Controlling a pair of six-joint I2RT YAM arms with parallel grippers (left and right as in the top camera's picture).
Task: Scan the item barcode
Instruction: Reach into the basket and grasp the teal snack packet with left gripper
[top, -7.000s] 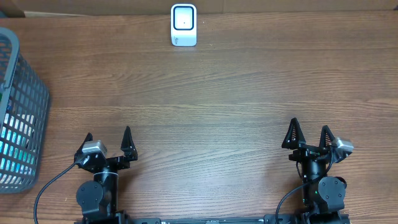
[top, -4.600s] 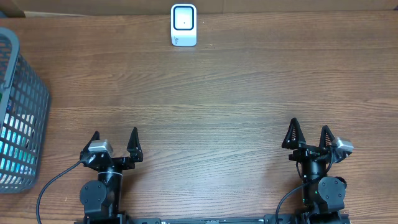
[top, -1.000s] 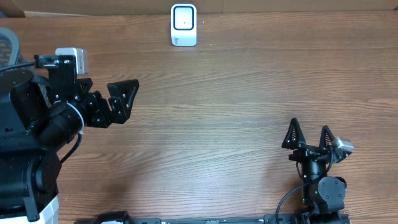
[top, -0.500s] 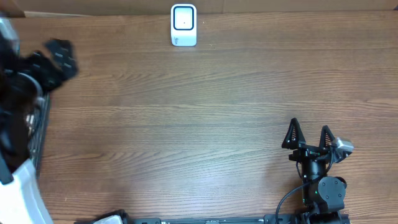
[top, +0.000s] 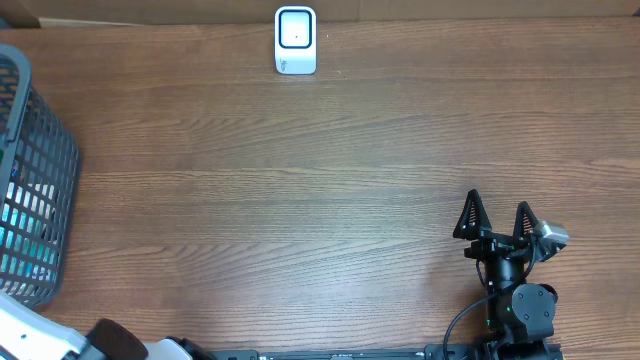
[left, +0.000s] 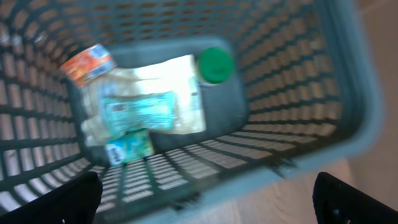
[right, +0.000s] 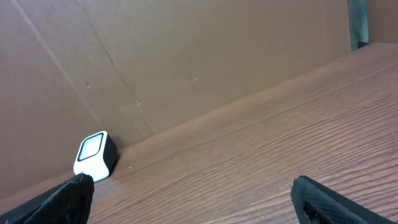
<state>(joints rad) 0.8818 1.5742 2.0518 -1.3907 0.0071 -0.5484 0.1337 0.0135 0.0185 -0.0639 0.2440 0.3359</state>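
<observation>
Several items lie in the grey mesh basket in the left wrist view. There is a flat clear packet with a teal label, a bottle with a green cap, an orange-labelled item and a small teal pack. My left gripper hovers open above the basket's near wall, holding nothing. The white barcode scanner stands at the table's far edge. My right gripper rests open and empty at the front right, facing the scanner.
The basket stands at the table's left edge. Part of my left arm shows at the bottom left corner of the overhead view. A brown cardboard wall runs behind the scanner.
My left arm swung from the left-middle of the table over to the basket and has largely left the overhead view. It stayed open. The right arm has not moved.
</observation>
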